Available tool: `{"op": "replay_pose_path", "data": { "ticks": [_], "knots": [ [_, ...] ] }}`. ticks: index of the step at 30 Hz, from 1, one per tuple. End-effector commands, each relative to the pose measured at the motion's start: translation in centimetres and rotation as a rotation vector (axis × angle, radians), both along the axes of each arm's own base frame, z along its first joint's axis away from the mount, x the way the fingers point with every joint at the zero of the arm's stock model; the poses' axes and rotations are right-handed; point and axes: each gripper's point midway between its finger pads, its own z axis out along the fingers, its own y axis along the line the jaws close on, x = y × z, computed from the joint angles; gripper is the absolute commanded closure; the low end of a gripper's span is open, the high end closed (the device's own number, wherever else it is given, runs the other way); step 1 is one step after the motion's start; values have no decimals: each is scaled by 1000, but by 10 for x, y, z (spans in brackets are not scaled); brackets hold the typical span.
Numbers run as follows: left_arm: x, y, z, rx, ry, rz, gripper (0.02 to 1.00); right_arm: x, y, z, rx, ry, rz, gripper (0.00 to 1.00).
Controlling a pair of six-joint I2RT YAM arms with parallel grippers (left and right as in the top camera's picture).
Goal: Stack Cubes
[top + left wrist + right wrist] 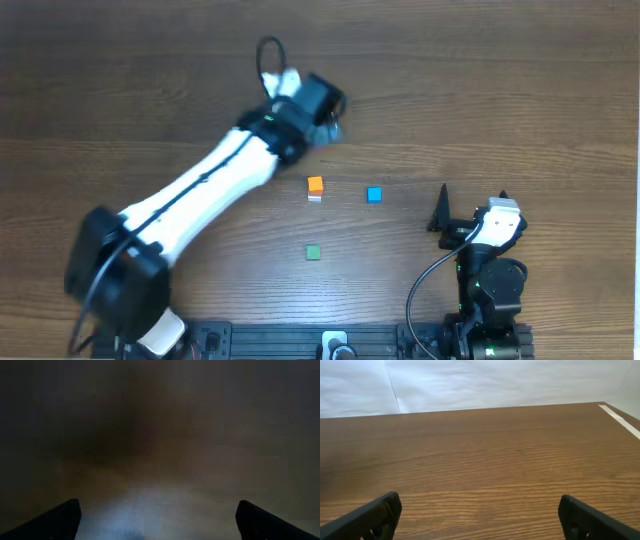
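L pincer (158, 507): fingers wide apart, nothing between them; high over shadowed wood, toward far edge of brown wood-grain surface (520, 80), just left of centre.
L arm (200, 190): white w/ black joints, runs diagonally from near-left corner up to that pincer.
Small orange cube (315, 184): closest cube to L pincer, on its near side and apart from it; mid-surface. White sliver at its near side looks like a white cube (315, 198) under it, so a two-high stack.
Small blue cube (374, 195): alone on the wood, near the stack on its right, not touching.
Small green cube (313, 253): alone, nearer the near edge than the stack, roughly in line w/ it.
R pincer (480, 501): fingers wide apart, nothing held; over bare wood, right of blue cube, well apart.
R arm (490, 270): black, folded back by near edge, right side.
Beyond far edge: white backdrop (495, 380).
Right edge: pale strip (620, 419) along the wood.
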Motion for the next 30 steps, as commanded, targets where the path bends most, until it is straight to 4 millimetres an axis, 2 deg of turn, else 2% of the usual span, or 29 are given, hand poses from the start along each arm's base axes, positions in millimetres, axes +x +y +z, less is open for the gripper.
{"op": "replay_pose_path", "data": {
  "ticks": [1,6,10,13,17,19,24,30],
  "knots": [
    [23,37,89,-36,-288,41,20,0,-1,-3,-5,3,-1,9],
    [16,73,130,-88,-457,85,20,0,-1,-3,-5,3,-2,7],
    [-1,112,147,-112,-549,139,20,0,-1,-3,-5,3,-1,9],
    [-20,148,149,-125,-579,182,20,0,-1,-3,-5,3,-1,9],
    [-43,185,153,-105,-626,201,25,0,-1,-3,-5,3,-2,7],
    [-54,197,155,-90,-656,196,25,0,-1,-3,-5,3,-2,9],
    [-89,225,154,-29,-759,167,25,0,-1,-3,-5,3,-2,9],
    [-110,235,138,21,-881,119,23,0,-1,-3,-5,3,-1,7]
  ]
}}
